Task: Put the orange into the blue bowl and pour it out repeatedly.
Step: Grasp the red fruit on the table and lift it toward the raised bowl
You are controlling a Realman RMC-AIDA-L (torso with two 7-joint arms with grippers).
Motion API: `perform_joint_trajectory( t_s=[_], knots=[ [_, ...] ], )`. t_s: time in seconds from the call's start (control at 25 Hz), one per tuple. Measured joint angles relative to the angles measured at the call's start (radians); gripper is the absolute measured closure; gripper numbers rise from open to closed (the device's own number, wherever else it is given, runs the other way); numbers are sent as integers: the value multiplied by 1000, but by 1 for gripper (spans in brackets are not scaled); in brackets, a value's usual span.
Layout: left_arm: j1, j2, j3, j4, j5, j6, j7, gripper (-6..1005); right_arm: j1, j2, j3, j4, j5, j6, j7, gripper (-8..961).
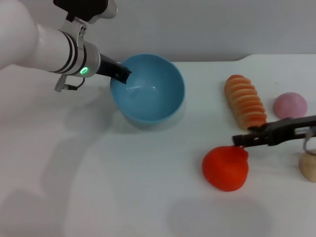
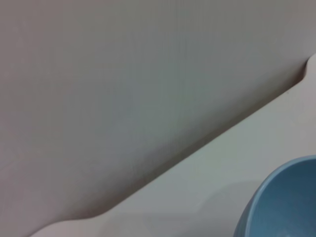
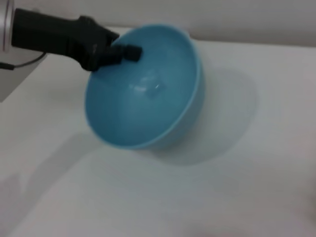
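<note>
Orange point(image 1: 225, 168) on table | right end effector point(image 1: 238, 140) touching it, opening unclear | left end effector point(image 1: 123, 75) clamps tilted blue bowl point(image 1: 148, 89) rim

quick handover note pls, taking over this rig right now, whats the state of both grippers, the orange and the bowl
Left gripper: clamped on the rim of the blue bowl, which is tilted toward the robot and empty.
Right gripper: at the top of the orange; fingers unclear.
The orange sits on the table, outside the bowl, near the ridged loaf.
Left: set the orange into the bowl, then pour it out.
</note>
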Motion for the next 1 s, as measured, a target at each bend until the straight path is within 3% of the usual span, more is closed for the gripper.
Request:
perform_joint_trajectory(
  t_s=[0.4, 0.72, 0.92, 1.0],
  knots=[
    [0, -1, 9, -2, 1, -13, -1, 1000, 61, -1, -83, 162, -74, 98, 37, 195],
    [8, -1, 10, -4, 1, -26, -2, 1001, 70, 1, -101, 169, -79, 102, 28, 196],
    [11, -3, 13, -5, 1, -36, -2, 1001, 71, 3, -112, 167, -75, 101, -1, 293],
    [12, -3, 14, -6, 1, -37, -2, 1000, 70, 3, -112, 167, -68, 98, -16, 450]
  ],
)
